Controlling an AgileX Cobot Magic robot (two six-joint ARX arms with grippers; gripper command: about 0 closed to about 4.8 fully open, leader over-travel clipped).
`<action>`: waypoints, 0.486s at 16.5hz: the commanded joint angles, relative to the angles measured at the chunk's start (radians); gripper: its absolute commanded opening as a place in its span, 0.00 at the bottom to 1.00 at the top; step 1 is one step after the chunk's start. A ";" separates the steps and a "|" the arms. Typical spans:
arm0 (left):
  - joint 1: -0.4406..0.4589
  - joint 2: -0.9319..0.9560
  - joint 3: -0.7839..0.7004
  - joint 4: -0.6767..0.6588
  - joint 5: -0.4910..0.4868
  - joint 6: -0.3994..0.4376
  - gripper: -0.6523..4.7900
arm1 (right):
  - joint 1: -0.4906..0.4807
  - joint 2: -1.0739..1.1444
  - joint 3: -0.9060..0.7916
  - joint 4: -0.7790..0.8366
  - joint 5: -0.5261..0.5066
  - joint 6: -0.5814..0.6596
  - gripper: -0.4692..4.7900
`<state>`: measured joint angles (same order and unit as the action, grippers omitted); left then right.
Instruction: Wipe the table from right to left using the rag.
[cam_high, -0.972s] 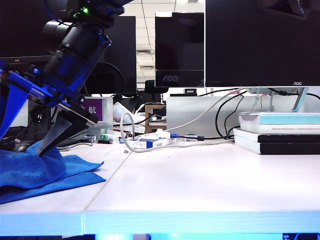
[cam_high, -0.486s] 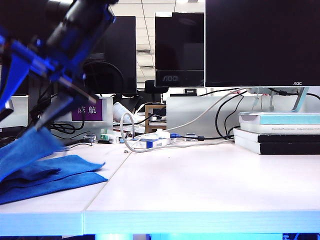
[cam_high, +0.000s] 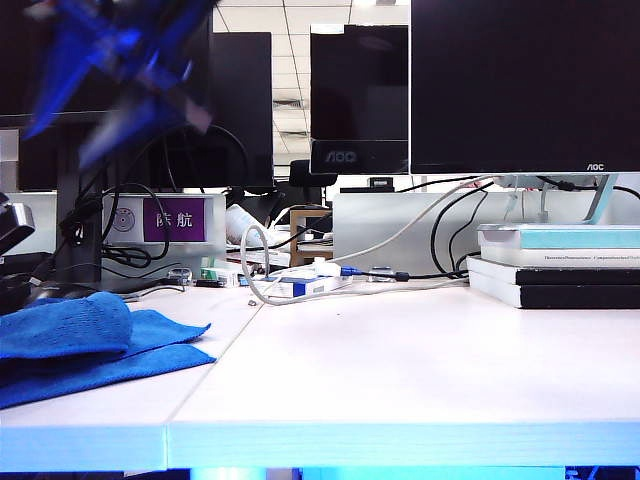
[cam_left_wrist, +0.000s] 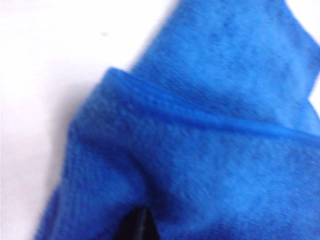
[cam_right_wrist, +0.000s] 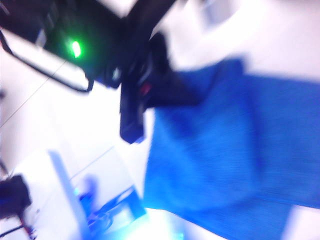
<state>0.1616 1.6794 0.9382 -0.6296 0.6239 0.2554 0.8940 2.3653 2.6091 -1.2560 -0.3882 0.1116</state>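
The rag (cam_high: 90, 340) lies bunched at the table's (cam_high: 400, 370) left edge, so wiping looks finished; right gripper (cam_high: 125, 60) is raised, its jaw state unclear; left gripper is on top of the cloth.

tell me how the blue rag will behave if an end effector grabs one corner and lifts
The rag lies folded over itself in soft humps on the table, so it is probably floppy and would drape. Its nubby surface suggests it grips rather than slips. It likely weighs little.

right gripper (cam_high: 130, 90) lifted high off the rag (cam_high: 90, 340), fingers let go; rag dropped, bunched on table (cam_high: 400, 370)
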 joint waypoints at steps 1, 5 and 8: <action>-0.001 -0.067 0.001 -0.030 0.031 0.006 0.11 | -0.002 -0.084 0.002 0.019 0.089 -0.005 0.09; -0.001 -0.230 0.001 -0.043 0.035 -0.002 0.11 | -0.015 -0.192 0.002 0.069 0.123 -0.008 0.09; -0.004 -0.356 0.001 -0.053 0.034 -0.024 0.11 | -0.023 -0.256 0.002 0.082 0.174 -0.009 0.09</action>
<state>0.1608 1.3525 0.9382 -0.6827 0.6514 0.2447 0.8726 2.1300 2.6076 -1.1931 -0.2379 0.1062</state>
